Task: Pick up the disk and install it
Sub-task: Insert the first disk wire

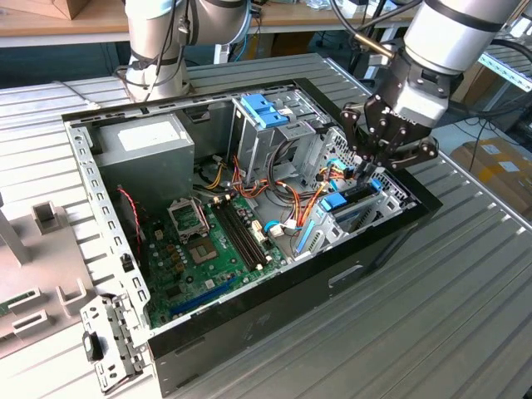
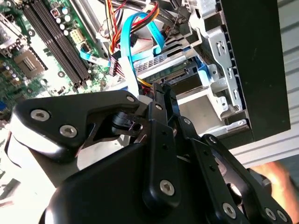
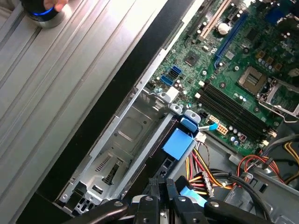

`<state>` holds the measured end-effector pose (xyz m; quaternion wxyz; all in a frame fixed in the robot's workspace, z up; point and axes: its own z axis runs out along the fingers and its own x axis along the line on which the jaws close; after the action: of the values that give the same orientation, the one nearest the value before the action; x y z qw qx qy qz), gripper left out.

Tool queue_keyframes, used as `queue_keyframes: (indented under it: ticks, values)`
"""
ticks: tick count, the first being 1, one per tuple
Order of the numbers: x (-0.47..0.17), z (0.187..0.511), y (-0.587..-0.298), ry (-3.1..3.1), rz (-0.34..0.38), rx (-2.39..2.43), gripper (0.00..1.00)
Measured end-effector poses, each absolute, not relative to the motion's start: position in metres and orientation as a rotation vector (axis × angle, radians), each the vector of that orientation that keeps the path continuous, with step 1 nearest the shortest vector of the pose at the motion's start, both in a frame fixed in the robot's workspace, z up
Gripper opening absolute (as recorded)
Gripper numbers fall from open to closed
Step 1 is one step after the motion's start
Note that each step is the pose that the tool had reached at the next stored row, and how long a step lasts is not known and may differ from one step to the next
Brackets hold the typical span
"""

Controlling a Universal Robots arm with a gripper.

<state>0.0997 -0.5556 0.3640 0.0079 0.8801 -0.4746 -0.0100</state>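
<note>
The disk (image 1: 353, 202), a dark drive with bright blue rails and a blue end tab, lies in the drive bay at the exterior view's right end of the open computer case (image 1: 249, 324). My gripper (image 1: 368, 170) stands right over it, pointing down into the bay. In the second wrist view the fingers are nearly closed, and the gripper (image 2: 162, 89) has its tips at the connector end of the disk (image 2: 183, 77). I cannot tell whether they touch. In the first wrist view the gripper (image 3: 162, 184) is beside the blue tab of the disk (image 3: 178, 143).
Orange, yellow and blue cables (image 1: 293, 202) run close beside the bay. The green motherboard (image 1: 208, 241), the power supply (image 1: 141, 145) and an upper cage with a pale-blue latch (image 1: 264, 110) share the case. A second arm's base (image 1: 158, 58) stands behind. A loose metal bracket (image 1: 108, 342) lies on the ribbed table.
</note>
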Motion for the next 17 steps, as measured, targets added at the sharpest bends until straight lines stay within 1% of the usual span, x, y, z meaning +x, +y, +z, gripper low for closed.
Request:
queue_keyframes:
  ticks: [17]
  values:
    - [0.0997,0.3625,-0.5556,-1.759,-0.034,2.586,0.17]
